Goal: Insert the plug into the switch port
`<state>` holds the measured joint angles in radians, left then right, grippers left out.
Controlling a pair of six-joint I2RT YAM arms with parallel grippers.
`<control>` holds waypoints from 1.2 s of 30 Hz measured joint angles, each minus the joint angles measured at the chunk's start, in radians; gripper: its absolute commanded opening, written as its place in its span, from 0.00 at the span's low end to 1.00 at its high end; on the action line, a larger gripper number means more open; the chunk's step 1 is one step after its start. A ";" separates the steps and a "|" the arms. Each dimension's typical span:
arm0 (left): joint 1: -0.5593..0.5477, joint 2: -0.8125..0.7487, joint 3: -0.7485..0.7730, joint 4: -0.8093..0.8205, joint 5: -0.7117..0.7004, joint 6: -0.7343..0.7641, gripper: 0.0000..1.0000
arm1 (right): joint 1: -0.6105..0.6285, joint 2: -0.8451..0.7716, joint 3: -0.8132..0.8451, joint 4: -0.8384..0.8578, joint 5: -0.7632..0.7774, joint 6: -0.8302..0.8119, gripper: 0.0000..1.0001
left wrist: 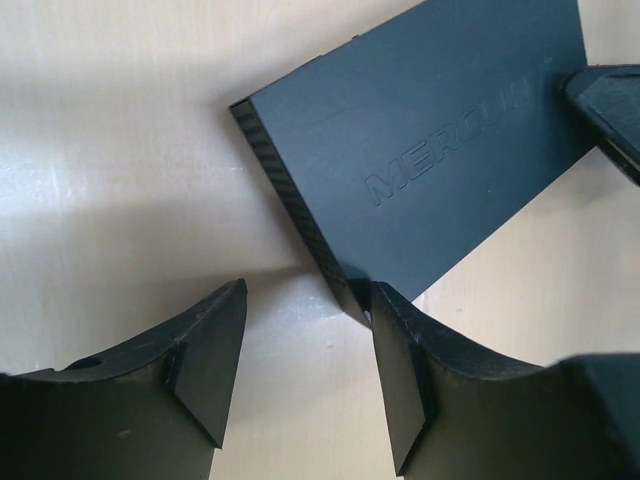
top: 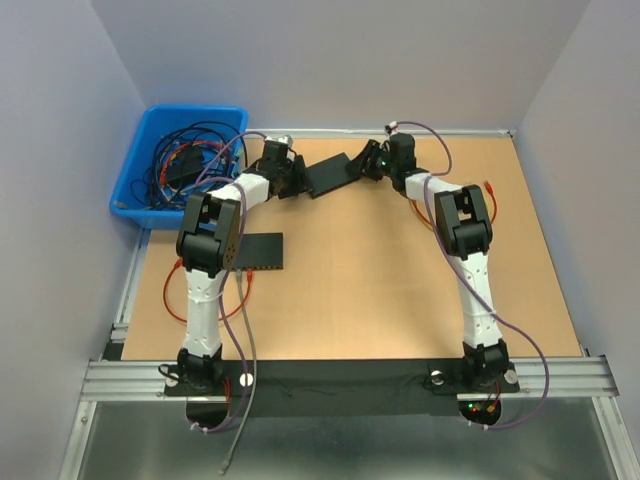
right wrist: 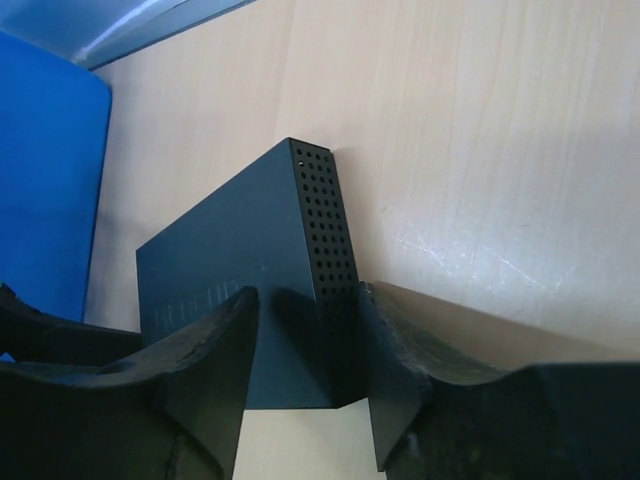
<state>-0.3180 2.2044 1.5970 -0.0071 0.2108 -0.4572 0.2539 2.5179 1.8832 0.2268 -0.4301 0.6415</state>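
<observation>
Two grippers flank one switch point(top: 328, 176) at the far side of the tabletop point(top: 380, 290)

The single switch lies at an angle near the tabletop's far edge, between the two grippers. The right gripper point(right wrist: 308, 297) is closing on its perforated end, with a finger on each side. The left gripper point(left wrist: 308, 292) is released with nothing between its jaws, and the switch's opposite corner sits just beside the finger point(left wrist: 400, 370) on the right of its wrist view. A second flat black box point(top: 262, 252) rests well apart, nearer the left arm. One blue bin point(top: 128, 190) stands at the tabletop's far left corner, holding a tangle of dark cables point(top: 185, 165) with some red among them; the plug cannot be picked out there
</observation>
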 measured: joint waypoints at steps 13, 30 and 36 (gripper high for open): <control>-0.043 -0.110 -0.217 0.136 0.017 -0.026 0.61 | 0.039 -0.171 -0.300 0.068 0.016 -0.025 0.42; -0.289 -0.415 -0.678 0.276 -0.088 -0.219 0.61 | 0.063 -0.424 -0.719 0.194 0.056 -0.047 0.45; -0.311 -0.454 -0.724 0.272 -0.087 -0.263 0.61 | 0.083 -0.430 -0.704 0.155 0.056 -0.072 0.52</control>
<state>-0.6292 1.7508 0.8734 0.2653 0.1242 -0.7200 0.3367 2.0884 1.1793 0.3820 -0.3740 0.5694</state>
